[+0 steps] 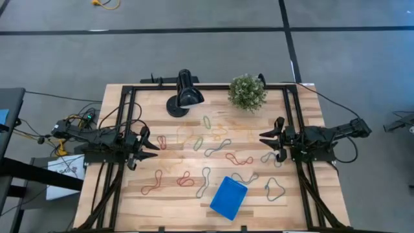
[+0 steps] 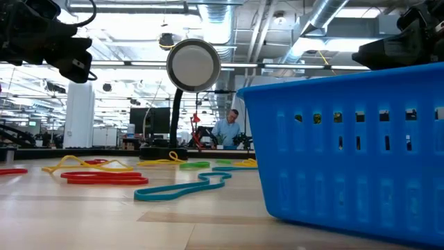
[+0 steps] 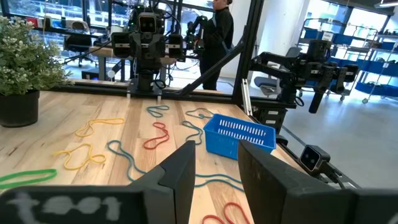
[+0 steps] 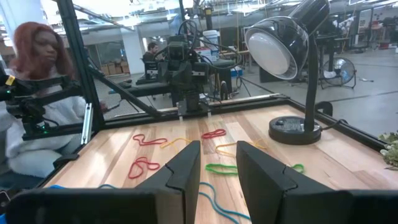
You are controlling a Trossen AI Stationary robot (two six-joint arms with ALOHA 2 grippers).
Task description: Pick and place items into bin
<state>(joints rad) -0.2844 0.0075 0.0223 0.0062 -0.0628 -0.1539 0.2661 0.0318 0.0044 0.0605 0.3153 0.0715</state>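
While both arms wait at the table edges, left gripper (image 1: pixel 152 147) parted narrowly and empty, right gripper (image 1: pixel 264 144) likewise, rubber bands (image 1: pixel 220 149) scattered across wooden table (image 1: pixel 123 194), blue bin (image 1: pixel 228 198) near front edge.

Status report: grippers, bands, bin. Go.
Left gripper open, right gripper open, both empty at table sides. Rubber bands loose on table. Blue bin looks empty. Nothing blocking.
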